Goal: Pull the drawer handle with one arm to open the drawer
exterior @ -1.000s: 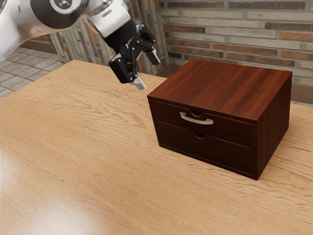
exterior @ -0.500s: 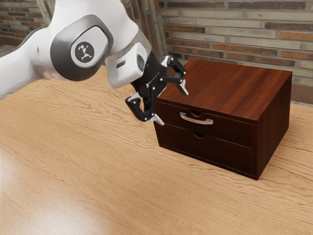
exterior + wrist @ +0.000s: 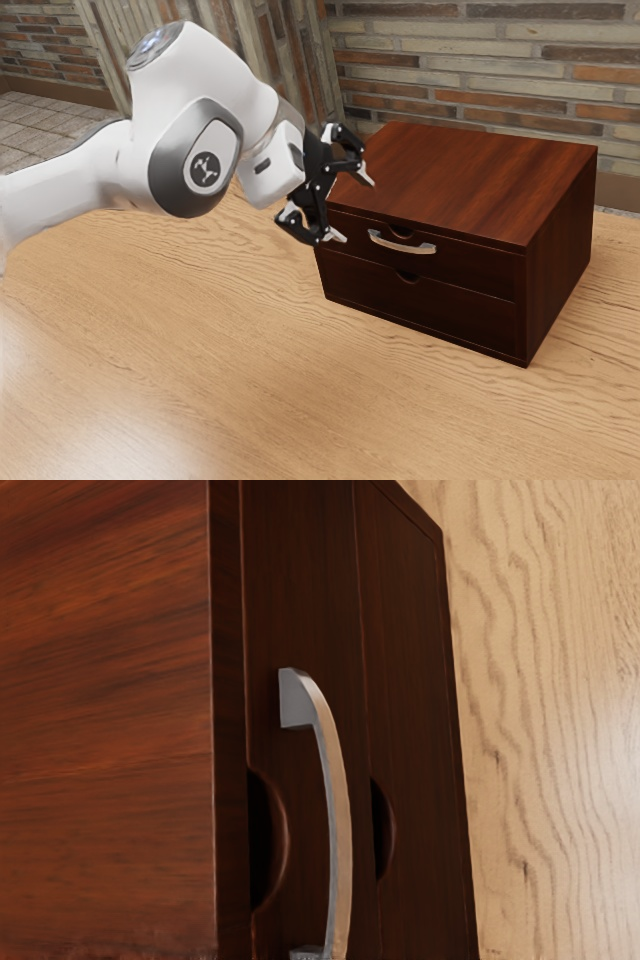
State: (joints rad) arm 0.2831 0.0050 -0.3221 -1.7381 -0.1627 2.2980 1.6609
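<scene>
Drawer handle (image 3: 401,243), a curved metal bar, sits on the upper drawer (image 3: 460,262) in the near face of the cabinet (image 3: 470,175), right of centre on the table (image 3: 200,380). It looks rigid and probably slick, so I'd hook my fingers round its middle, over the recess, and expect a stiff, straight pull. My gripper (image 3: 347,207) hangs spread and empty at the cabinet's left front corner, short of the handle, I think. A brick wall (image 3: 480,60) stands beyond.
</scene>
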